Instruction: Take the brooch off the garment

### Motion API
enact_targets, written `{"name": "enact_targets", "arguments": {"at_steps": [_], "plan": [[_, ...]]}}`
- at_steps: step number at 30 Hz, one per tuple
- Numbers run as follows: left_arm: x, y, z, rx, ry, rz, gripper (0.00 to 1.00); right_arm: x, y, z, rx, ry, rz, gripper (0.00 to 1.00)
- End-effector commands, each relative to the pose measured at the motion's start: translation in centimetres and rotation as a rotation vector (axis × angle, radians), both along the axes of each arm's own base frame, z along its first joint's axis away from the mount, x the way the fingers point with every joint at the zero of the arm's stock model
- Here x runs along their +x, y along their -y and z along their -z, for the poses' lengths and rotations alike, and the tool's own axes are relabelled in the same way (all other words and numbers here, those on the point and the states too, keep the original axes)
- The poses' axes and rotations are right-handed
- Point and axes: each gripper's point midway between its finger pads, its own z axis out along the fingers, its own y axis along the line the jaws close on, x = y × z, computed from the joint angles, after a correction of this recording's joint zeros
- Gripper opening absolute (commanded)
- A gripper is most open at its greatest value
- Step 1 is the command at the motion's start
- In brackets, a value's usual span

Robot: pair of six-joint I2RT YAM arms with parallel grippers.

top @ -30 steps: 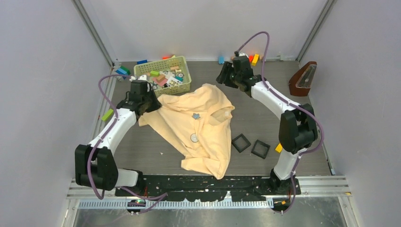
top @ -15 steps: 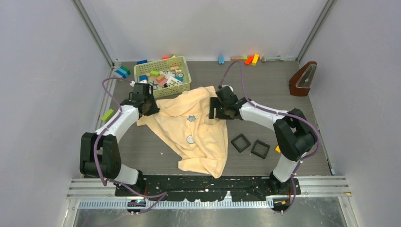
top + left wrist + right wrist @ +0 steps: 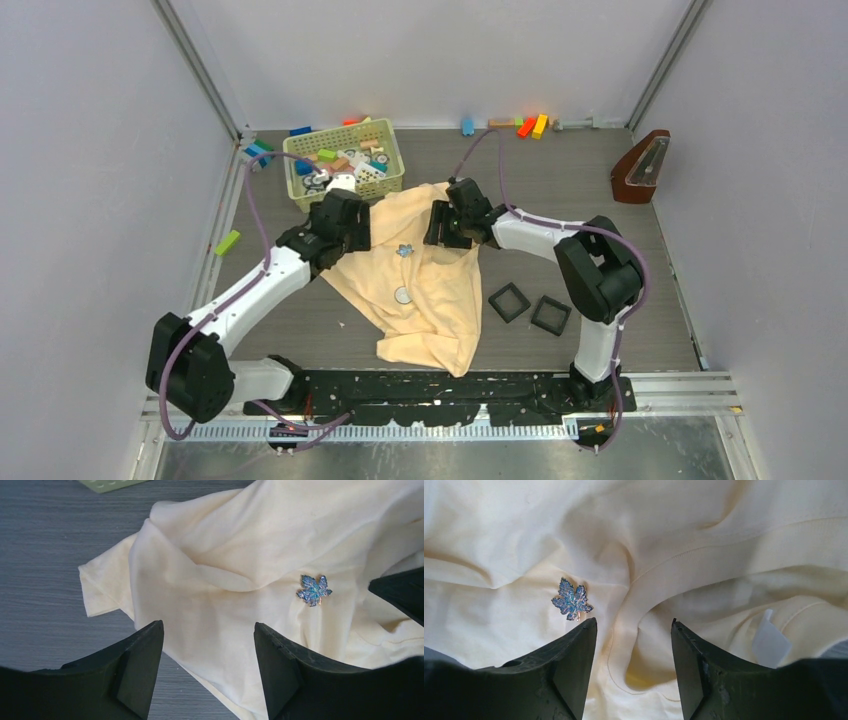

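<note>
Grey wood-grain table (image 3: 620,230) inside white walls, and both arms are leaning in over the pale yellow garment (image 3: 440,300) crumpled across its middle. Off behind the left arm sits the green basket (image 3: 396,160) of coloured blocks, out of play. Now the left gripper (image 3: 207,632): fingers spread wide, nothing between them but rumpled cloth and a sleeve edge. The right gripper (image 3: 633,625) faces it from the other side, jaws apart too and holding nothing, with the shirt's collar seam running through the gap.

Two black square trays (image 3: 530,308) wait to the right of the right gripper, well apart from the action, and a flat grey disc (image 3: 403,295) lies on the shirt nearer the bases, off to the side of both sets of jaws.

And there's the prize: the brooch (image 3: 572,600), a tiny blue-silver leaf, on the cloth just ahead of the right gripper's view-left fingertip, a touch outside the gap. For the left gripper it sits ahead and beyond the view-right finger.

This looks like the approach step, nothing gripped yet. Next, one gripper probably needs to shift sideways until the leaf is centred between its fingers, then close on it, while the other pins the fabric just beside it
</note>
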Motion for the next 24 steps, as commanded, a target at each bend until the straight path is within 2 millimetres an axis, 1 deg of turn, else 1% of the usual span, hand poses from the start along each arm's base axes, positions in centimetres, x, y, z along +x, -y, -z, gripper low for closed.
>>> {"name": "enact_targets", "arguments": {"at_steps": [1, 6, 8, 10, 11, 12, 13, 14, 15, 16, 17, 18, 19, 20, 21, 22, 23, 24], "plan": [[0.0, 1.8, -2.3, 0.068, 0.108, 0.094, 0.68, 0.7, -2.1, 0.1, 0.05, 0.014, -0.012, 0.6], [0.3, 5.4, -1.4, -0.023, 0.113, 0.235, 0.66, 0.6, -3.0, 1.3, 0.073, -0.007, -0.024, 0.55], [0.5, 6.9, -0.6, -0.05, 0.094, 0.301, 0.64, 0.7, -3.3, 1.6, 0.08, -0.007, -0.028, 0.48], [0.4, 9.1, 0.8, -0.088, 0.049, 0.403, 0.63, 0.8, -3.5, 1.9, 0.068, -0.008, -0.035, 0.31], [0.4, 9.9, 1.5, -0.104, 0.025, 0.436, 0.62, 0.7, -3.4, 2.1, 0.058, -0.005, -0.042, 0.25], [0.4, 10.7, 2.2, -0.123, 0.003, 0.461, 0.61, 0.6, -3.3, 2.2, 0.049, -0.002, -0.042, 0.15], [0.4, 11.3, 3.1, -0.139, -0.017, 0.479, 0.6, 0.8, -3.4, 1.4, 0.062, 0.026, -0.046, 0.1], [0.4, 11.7, 3.6, -0.15, -0.021, 0.492, 0.6, 0.4, -2.9, 1.0, 0.062, 0.037, -0.045, 0.05], [0.3, 12.2, 3.9, -0.17, -0.024, 0.51, 0.59, 0.9, -3.0, 0.0, 0.08, 0.084, -0.044, 0.03], [0.3, 12.6, 4.2, -0.186, -0.021, 0.526, 0.59, 0.4, -2.6, -0.8, 0.09, 0.105, -0.046, 0.01], [0.3, 13.0, 4.2, -0.199, -0.009, 0.539, 0.58, 0.4, -2.5, -1.5, 0.104, 0.139, -0.052, 0.01], [0.4, 13.2, 4.4, -0.206, 0.002, 0.55, 0.58, -0.3, -2.0, -2.3, 0.114, 0.159, -0.053, 0.01], [0.5, 13.4, 4.5, -0.216, 0.018, 0.553, 0.58, -0.3, -1.9, -3.1, 0.129, 0.191, -0.057, 0.01], [0.6, 13.5, 4.3, -0.225, 0.028, 0.555, 0.57, -0.9, -1.6, -4.3, 0.157, 0.227, -0.062, 0.01], [0.6, 13.6, 4.3, -0.229, 0.024, 0.552, 0.57, -1.6, -1.2, -4.1, 0.163, 0.226, -0.07, 0.01], [0.6, 13.4, 4.3, -0.229, 0.025, 0.542, 0.56, -1.6, -1.4, -5.8, 0.198, 0.264, -0.073, 0.0], [0.6, 13.2, 4.4, -0.228, 0.032, 0.53, 0.56, -2.1, -1.4, -6.1, 0.213, 0.265, -0.088, 0.0], [0.6, 13.0, 4.4, -0.228, 0.041, 0.52, 0.56, -2.2, -1.6, -7.4, 0.242, 0.288, -0.097, 0.01]]}}
